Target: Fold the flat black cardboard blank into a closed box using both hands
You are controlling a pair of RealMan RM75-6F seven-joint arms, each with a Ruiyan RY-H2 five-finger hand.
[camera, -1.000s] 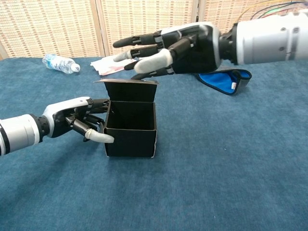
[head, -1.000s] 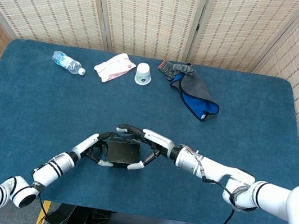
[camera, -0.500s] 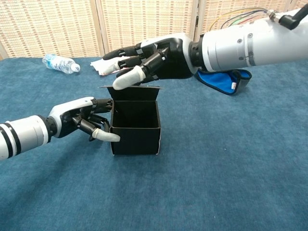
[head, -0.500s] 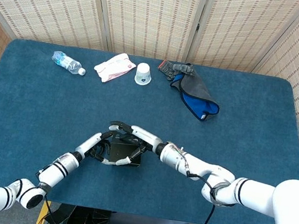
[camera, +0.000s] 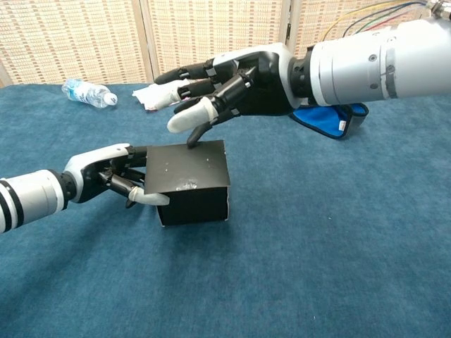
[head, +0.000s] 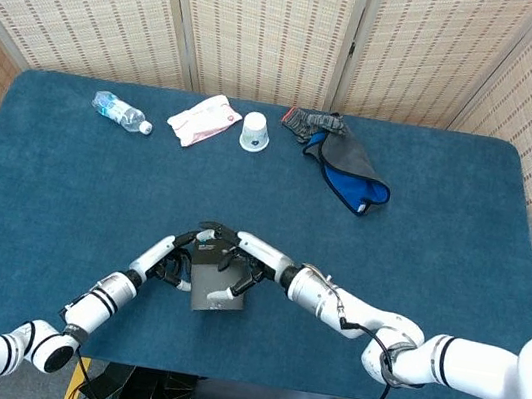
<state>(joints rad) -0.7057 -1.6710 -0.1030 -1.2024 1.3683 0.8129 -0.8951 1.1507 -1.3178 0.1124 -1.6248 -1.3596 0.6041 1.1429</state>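
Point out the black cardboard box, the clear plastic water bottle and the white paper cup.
black cardboard box (camera: 187, 169), chest view, closed lid panel
clear plastic water bottle (head: 118, 111), head view, body
white paper cup (head: 254, 132), head view, side wall

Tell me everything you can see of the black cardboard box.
The black cardboard box is a small matte cube standing on the blue table near its front edge. Its top lid lies folded down flat, covering the opening, with a few pale specks on it. The right hand reaches over it, one fingertip pressing the lid near its far edge. The left hand braces its left side, fingers against the wall. Nothing else touches it.
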